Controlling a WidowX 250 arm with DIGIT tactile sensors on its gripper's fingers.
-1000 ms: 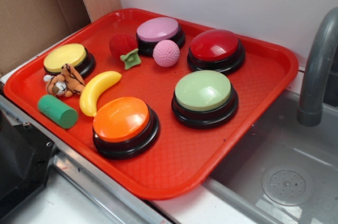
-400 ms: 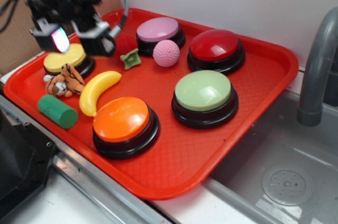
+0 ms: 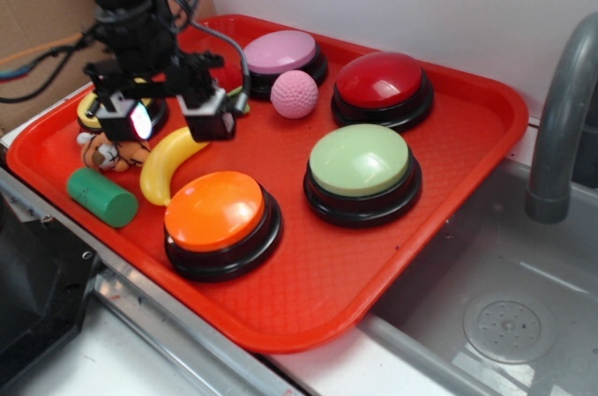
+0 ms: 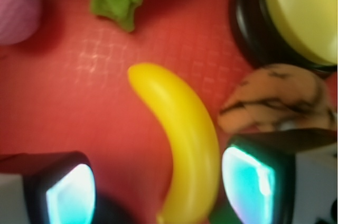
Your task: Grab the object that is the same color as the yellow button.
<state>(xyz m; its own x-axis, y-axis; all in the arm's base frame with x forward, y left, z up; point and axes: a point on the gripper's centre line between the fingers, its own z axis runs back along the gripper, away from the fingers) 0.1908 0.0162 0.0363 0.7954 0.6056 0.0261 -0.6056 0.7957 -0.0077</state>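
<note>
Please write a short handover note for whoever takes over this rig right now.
Tool: open and empty, hanging just above the tray, its fingers on either side of the banana.
Banana: lies flat on the tray, between the plush tiger and the orange button, not gripped or lifted.
Yellow button: at the tray's far left corner, beside the tiger, partly hidden by the arm in the exterior view.
Done: tool lined up over the banana.
Left: lower, close on the banana, lift it. The tiger sits close to one finger, so watch that it is not pinched too.
</note>
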